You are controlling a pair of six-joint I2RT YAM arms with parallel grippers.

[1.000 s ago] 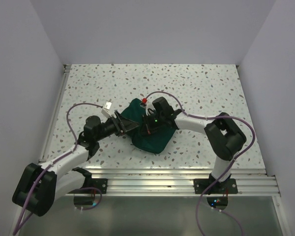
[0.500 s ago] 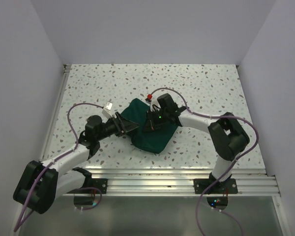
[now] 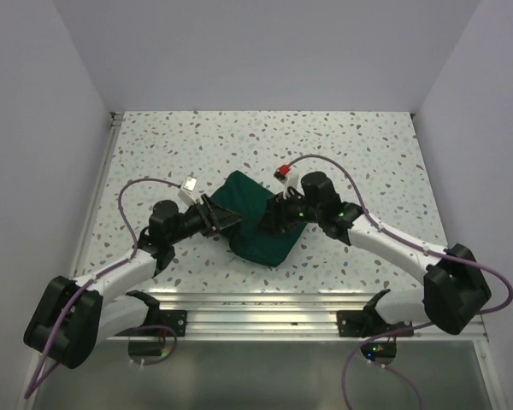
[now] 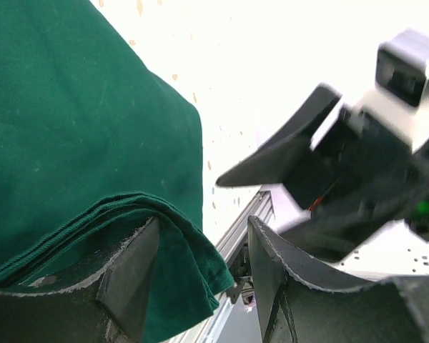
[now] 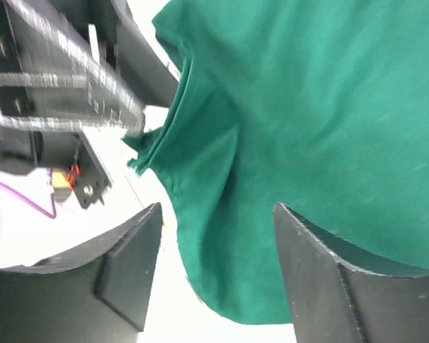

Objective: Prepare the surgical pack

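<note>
The left claw [image 3: 220,219] has its jaws apart at the pack's left edge. In its wrist view the stacked hems of a fold lie against one finger, and the cloth fills most of the gap between the fingers but stops short of the other one, so I judge nothing is pinched. The right claw [image 3: 274,219] is open too, with its jaws wide over the pack's right side and holding nothing.

The pack [image 3: 255,241] is dark green cloth folded into a loose, lumpy bundle. It lies near the middle of the table [image 3: 359,145], between the two claws. Whether anything is wrapped inside cannot be told.

It should handle as light, soft and limp. It will sag wherever it is not held, and the layers are likely to slide over one another. A grip on the top layer alone would probably peel the fold open. The better hold is the hemmed edge near the left claw, taking every layer, or a corner where the cloth bunches thick.

The table around it is speckled, and the arms' cables loop over it.
</note>
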